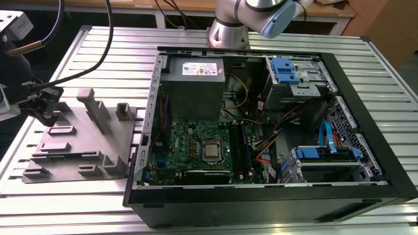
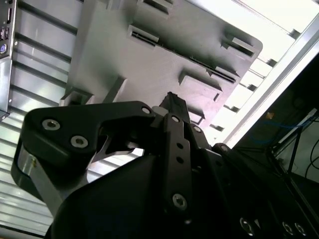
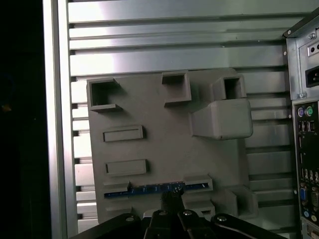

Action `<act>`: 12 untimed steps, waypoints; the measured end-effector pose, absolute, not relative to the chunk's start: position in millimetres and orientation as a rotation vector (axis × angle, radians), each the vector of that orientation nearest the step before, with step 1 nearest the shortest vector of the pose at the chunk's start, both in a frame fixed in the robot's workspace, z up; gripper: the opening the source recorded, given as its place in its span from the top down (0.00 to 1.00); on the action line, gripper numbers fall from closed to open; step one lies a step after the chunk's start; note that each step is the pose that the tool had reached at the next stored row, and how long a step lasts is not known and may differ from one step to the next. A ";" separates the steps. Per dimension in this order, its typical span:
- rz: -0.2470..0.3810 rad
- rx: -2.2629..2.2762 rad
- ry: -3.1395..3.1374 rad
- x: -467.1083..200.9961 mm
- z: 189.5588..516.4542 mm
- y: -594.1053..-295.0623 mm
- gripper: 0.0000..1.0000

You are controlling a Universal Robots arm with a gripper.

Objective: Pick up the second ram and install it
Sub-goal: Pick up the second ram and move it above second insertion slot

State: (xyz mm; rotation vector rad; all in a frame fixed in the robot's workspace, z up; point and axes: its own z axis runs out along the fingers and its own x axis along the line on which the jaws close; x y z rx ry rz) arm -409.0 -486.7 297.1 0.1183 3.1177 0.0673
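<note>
The second ram (image 3: 144,189) stands on its long edge in a slot of the grey holder (image 3: 154,144). Only its blue upper edge is visible; the rest is sunk in the slot. My hand (image 3: 172,198) is well above this edge, about at the middle of its length, and the dark tip covers a short part of it. It does not touch the ram, and my hand is shut and has hold of nothing. The body of my hand is cut off at the edge of the first wrist view. In the second wrist view my hand (image 2: 172,99) is seen from the side and hides much of the holder (image 2: 149,64).

In the exterior view my hand (image 1: 48,120) hangs over the far edge of the holder (image 1: 78,147), at nine o'clock from the open computer case (image 1: 261,205). Inside the case the green motherboard (image 1: 196,142) lies at six o'clock from the grey power supply (image 1: 196,93). The black slot strips (image 1: 240,147) are too small to tell what stands in them. My arm (image 1: 228,24) is cut off at twelve o'clock.

The desk (image 1: 98,54) is of ribbed metal slats. Behind it stands wooden furniture (image 1: 392,29), and black cables (image 1: 107,49) hang at about ten o'clock.
</note>
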 end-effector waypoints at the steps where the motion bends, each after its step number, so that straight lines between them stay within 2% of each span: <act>1: 0.067 0.118 3.118 -409.0 297.0 -486.7 0.93; 12: 0.067 0.117 3.118 -409.0 296.9 -486.6 0.93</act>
